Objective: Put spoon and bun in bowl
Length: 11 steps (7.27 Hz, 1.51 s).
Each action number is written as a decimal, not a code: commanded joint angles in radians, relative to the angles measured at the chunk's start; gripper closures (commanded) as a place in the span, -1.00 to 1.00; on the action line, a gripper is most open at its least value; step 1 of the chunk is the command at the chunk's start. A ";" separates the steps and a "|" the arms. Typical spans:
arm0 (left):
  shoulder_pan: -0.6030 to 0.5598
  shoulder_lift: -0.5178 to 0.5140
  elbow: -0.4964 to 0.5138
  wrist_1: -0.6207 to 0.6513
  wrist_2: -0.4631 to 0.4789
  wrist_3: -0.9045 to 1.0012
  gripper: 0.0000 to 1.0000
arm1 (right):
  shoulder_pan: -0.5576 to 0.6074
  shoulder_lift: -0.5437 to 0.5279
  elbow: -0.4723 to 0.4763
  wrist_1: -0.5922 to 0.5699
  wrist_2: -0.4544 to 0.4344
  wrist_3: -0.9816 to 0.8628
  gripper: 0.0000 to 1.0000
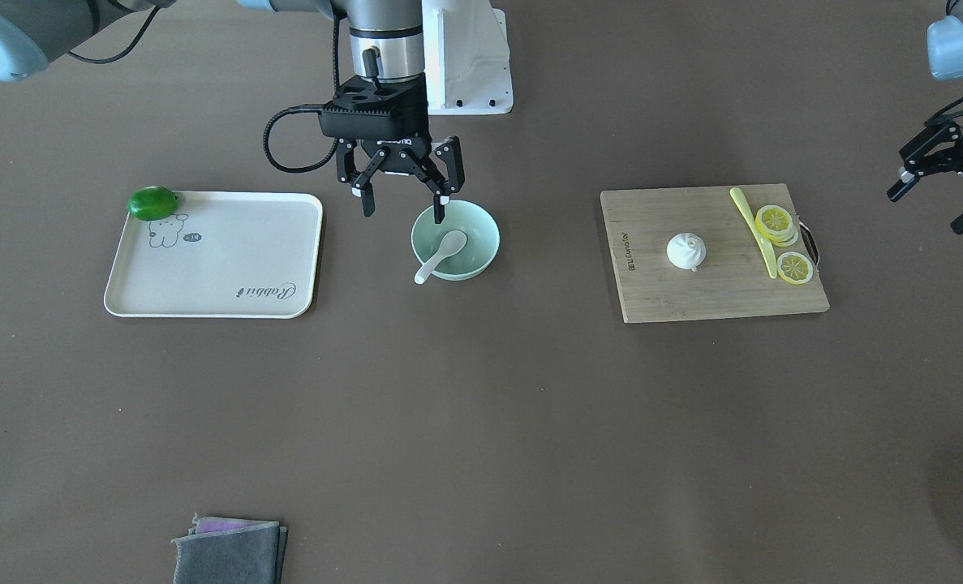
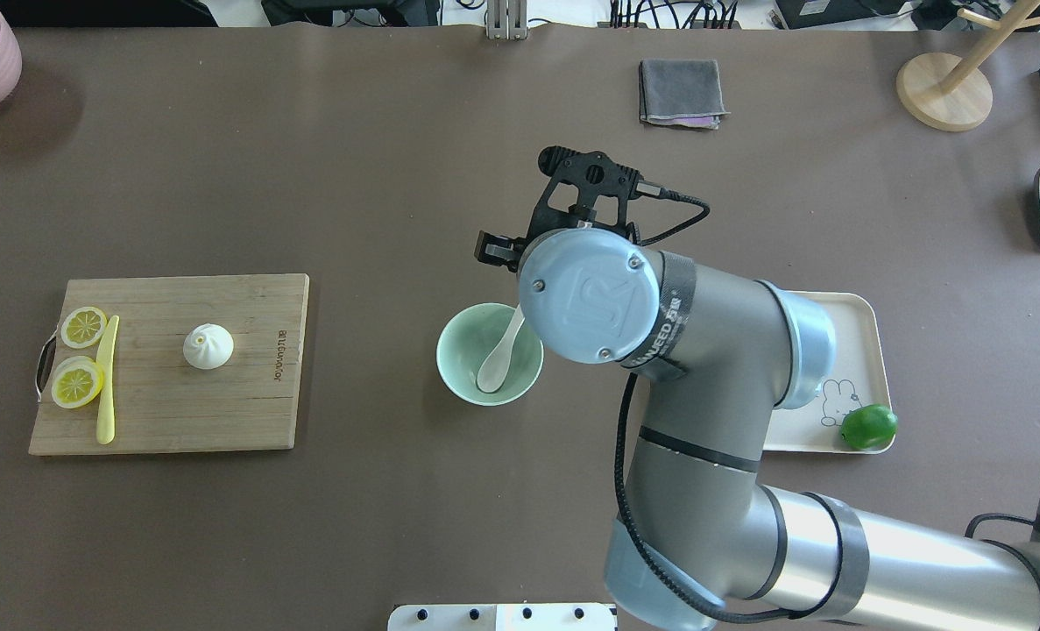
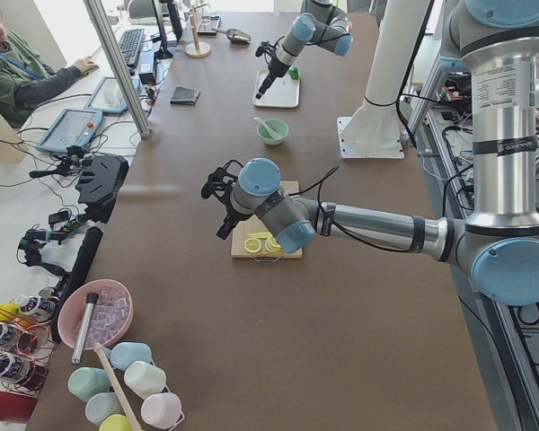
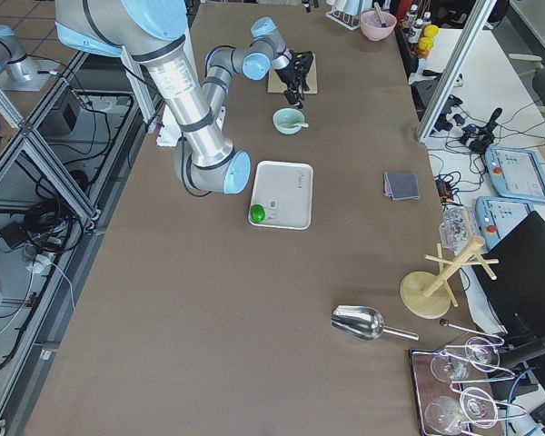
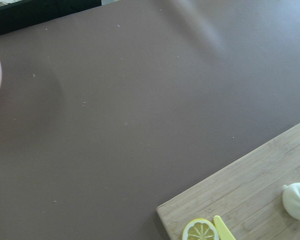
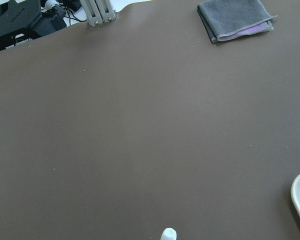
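The white spoon [image 1: 442,253] lies in the mint-green bowl [image 1: 485,235] with its handle resting over the rim; both also show in the overhead view, the spoon [image 2: 500,350] inside the bowl [image 2: 454,359]. My right gripper [image 1: 404,212] is open and empty, high above the table near the bowl. The white pleated bun [image 1: 686,251] sits on the wooden cutting board [image 1: 692,300], also in the overhead view [image 2: 208,345] and the left wrist view [image 5: 297,200]. My left gripper [image 1: 935,199] is open and empty, above the table beyond the board's outer end.
Lemon slices [image 1: 775,223] and a yellow-green knife [image 1: 753,227] lie on the board. A cream tray [image 1: 213,268] with a green lime [image 1: 152,203] at its corner lies on the bowl's other side. A folded grey cloth [image 1: 230,551] lies near the operators' edge.
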 commanded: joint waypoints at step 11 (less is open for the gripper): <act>0.684 -0.094 -0.070 -0.060 0.722 -0.344 1.00 | 0.620 -0.428 0.088 0.128 0.694 -0.854 -1.00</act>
